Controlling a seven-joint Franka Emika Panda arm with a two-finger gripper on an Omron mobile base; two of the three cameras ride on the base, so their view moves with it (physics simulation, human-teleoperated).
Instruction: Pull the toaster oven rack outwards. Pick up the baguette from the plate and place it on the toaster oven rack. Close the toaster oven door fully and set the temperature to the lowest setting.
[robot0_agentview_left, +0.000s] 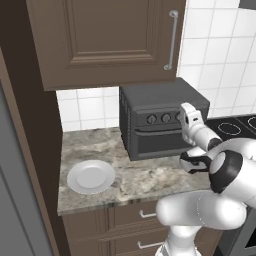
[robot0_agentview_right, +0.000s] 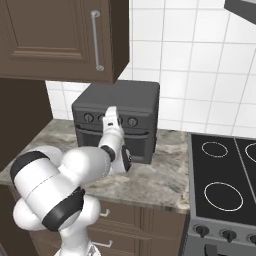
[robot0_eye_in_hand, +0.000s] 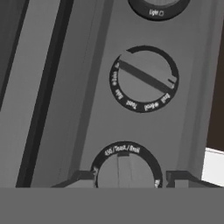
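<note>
The toaster oven (robot0_agentview_left: 155, 105) (robot0_agentview_right: 125, 100) stands on the counter with its toaster oven door (robot0_agentview_left: 155, 142) (robot0_agentview_right: 142, 145) up against the front. My gripper (robot0_agentview_left: 183, 116) (robot0_agentview_right: 112, 113) is pressed up to the knob row. In the hand view the gripper (robot0_eye_in_hand: 130, 177) is open, one fingertip (robot0_eye_in_hand: 83, 177) on each side of a round knob (robot0_eye_in_hand: 124, 171) lettered "450/Toast/Broil", with a thin gap on the right side. A second knob (robot0_eye_in_hand: 144, 78) sits beyond it. The white plate (robot0_agentview_left: 91, 176) lies bare at the counter's left. The baguette and the toaster oven rack are hidden.
A brown wall cabinet (robot0_agentview_left: 110, 40) hangs low over the oven. The black stovetop (robot0_agentview_right: 225, 175) (robot0_agentview_left: 235, 125) borders the counter on the right. Drawers (robot0_agentview_left: 145, 215) run under the counter's front edge, and a tall dark panel (robot0_agentview_left: 25, 150) closes off the left.
</note>
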